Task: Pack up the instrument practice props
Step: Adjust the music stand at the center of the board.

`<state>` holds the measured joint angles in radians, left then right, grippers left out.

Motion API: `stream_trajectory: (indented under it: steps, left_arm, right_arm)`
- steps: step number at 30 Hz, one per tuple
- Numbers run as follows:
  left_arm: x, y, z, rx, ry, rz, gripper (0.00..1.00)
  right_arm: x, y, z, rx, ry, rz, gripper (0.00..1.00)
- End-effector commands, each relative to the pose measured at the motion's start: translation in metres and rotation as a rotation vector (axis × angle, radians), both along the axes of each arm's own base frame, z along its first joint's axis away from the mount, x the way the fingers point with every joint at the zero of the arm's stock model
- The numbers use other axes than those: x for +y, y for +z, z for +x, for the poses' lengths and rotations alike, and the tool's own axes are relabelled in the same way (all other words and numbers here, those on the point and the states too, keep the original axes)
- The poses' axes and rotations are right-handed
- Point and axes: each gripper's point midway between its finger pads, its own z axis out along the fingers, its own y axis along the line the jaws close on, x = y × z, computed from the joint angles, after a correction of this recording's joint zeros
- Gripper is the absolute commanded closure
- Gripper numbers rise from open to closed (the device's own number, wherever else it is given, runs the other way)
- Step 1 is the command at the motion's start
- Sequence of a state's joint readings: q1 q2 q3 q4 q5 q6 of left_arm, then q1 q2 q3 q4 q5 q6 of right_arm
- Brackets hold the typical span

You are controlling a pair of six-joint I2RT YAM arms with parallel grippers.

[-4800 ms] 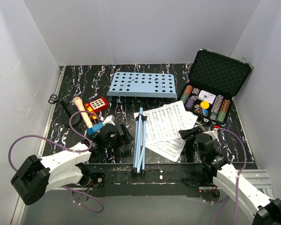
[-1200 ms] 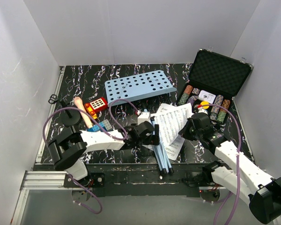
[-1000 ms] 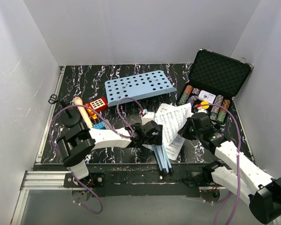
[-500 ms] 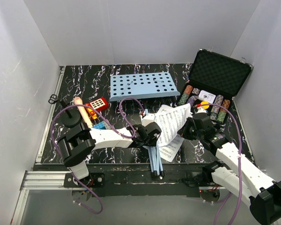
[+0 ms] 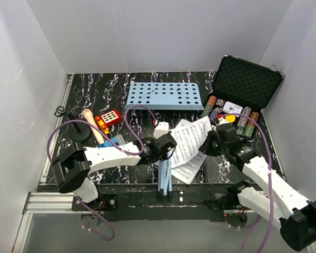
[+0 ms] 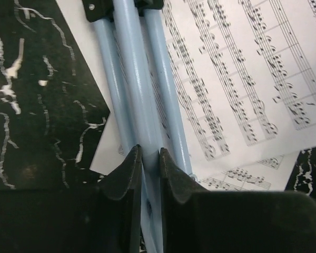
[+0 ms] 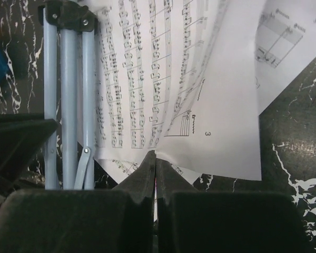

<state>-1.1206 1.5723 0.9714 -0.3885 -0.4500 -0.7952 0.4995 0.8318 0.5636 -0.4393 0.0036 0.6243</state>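
The light-blue perforated music stand (image 5: 163, 96) lies flat at the back, its folded tripod legs (image 5: 165, 178) pointing to the near edge. My left gripper (image 5: 160, 151) is shut on the middle leg tube (image 6: 142, 105), which fills the gap between its jaws (image 6: 150, 156). The white sheet-music pages (image 5: 188, 143) lie right of the legs and partly under them. My right gripper (image 5: 208, 146) is shut on the edge of one page (image 7: 216, 105), lifting and curling it, with its fingertips (image 7: 155, 158) pressed together on the paper. The pale microphone (image 5: 92, 125) and its black round base (image 5: 79, 133) are at the far left.
An open black case of poker chips (image 5: 242, 100) stands at the back right. A red keypad toy (image 5: 108, 116) and a small blue block (image 5: 110, 141) lie just behind the left arm. White walls close in on three sides.
My left gripper has closed on the tripod legs. The stand has swung round, so its legs now point straight at the near edge. The right gripper still holds the raised page.
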Motion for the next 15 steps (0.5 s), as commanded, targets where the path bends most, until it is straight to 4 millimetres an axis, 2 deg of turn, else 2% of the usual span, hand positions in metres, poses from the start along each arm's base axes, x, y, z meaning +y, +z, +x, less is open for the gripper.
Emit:
stream_trajectory:
  steps: [1,8,15]
  left_arm:
    - [0.008,0.047,0.018,-0.138,0.013,-0.044,1.0]
    - [0.019,0.042,0.017,-0.122,0.037,-0.049,1.0]
    - [0.023,0.069,0.026,-0.194,0.047,-0.065,1.0]
  right_arm:
    - [0.012,0.029,-0.005,-0.023,0.136,0.002,0.99]
    - [0.012,0.041,-0.012,-0.021,0.181,-0.005,0.99]
    - [0.021,0.047,-0.019,0.021,0.274,-0.002,0.99]
